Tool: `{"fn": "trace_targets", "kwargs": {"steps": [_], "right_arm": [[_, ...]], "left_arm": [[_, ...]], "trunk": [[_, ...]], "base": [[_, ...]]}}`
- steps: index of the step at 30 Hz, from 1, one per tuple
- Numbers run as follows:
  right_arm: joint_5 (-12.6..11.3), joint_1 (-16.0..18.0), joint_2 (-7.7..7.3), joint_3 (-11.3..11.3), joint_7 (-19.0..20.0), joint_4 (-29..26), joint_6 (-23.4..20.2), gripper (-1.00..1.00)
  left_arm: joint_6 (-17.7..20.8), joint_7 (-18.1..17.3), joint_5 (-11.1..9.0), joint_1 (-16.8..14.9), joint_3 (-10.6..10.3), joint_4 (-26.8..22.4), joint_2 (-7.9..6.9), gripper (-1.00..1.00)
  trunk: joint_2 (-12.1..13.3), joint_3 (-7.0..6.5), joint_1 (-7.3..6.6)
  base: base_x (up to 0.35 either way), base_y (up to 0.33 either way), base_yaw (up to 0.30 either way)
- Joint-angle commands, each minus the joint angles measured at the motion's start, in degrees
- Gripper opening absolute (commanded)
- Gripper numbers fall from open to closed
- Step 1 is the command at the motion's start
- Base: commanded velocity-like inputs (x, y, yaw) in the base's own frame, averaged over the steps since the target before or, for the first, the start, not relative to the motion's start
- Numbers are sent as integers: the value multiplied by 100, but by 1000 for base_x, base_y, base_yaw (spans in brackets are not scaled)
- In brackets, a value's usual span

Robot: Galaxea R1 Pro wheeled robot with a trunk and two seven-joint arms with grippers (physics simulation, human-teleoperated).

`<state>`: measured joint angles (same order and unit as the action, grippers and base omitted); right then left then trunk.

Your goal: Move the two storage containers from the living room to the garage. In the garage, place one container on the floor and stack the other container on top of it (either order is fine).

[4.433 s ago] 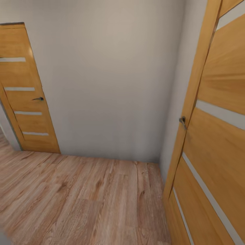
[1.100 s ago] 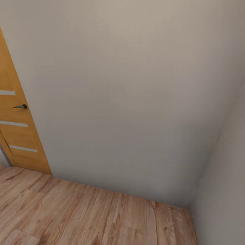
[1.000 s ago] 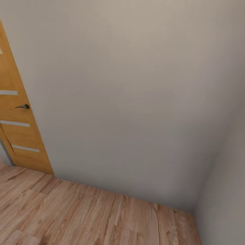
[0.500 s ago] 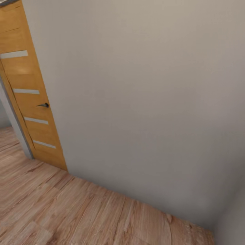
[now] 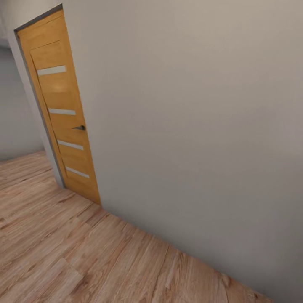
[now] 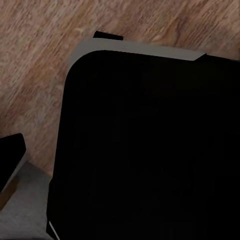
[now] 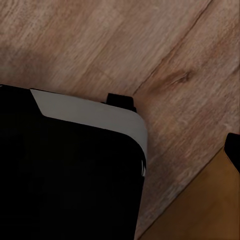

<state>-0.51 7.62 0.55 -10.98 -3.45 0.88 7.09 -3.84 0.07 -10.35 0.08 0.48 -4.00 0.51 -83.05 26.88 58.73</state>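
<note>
**Wood planks and a blank wall: the robot is in transit**

Pale wood plank floor (image 5: 84, 252) runs up to a plain grey-white wall (image 5: 189, 126) that crosses the head view on a slant. One orange-wood door (image 5: 63, 113) with four pale stripes and a dark lever handle (image 5: 79, 127) stands shut at the left end of that wall; beyond it the planks carry on into an open passage.

Neither storage container appears here, so where they lie, and which way from either hand, cannot be told. The planks suggest this is not yet the garage with its concrete floor.

Each wrist view looks down past a black, grey-edged body (image 6: 150, 145) (image 7: 65, 170), probably the robot's own base, onto the same planks. In the right wrist view an orange-brown patch (image 7: 200, 210) sits at one corner; what it is I cannot say. Whether either hand is open, closed or carrying anything cannot be judged.

My reading: the coming move turns on that single door, which lies ahead and to the robot's left.
</note>
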Motion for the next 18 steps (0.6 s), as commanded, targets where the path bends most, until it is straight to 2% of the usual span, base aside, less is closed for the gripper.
{"fn": "trace_targets", "kwargs": {"steps": [1, 18], "right_arm": [[-4, 6, -3, -38, -22, 9, 21, 100], [60, 4, -51, -86, -18, 8, 34, 100]], "left_arm": [[-11, 1, -36, 1, 3, -5, 0, 100], [-11, 2, -45, 1, 6, -5, -3, 100]], "trunk": [[-2, 5, 0], [-2, 5, 0]], "base": [[0, 0, 281], [0, 0, 281]]}}
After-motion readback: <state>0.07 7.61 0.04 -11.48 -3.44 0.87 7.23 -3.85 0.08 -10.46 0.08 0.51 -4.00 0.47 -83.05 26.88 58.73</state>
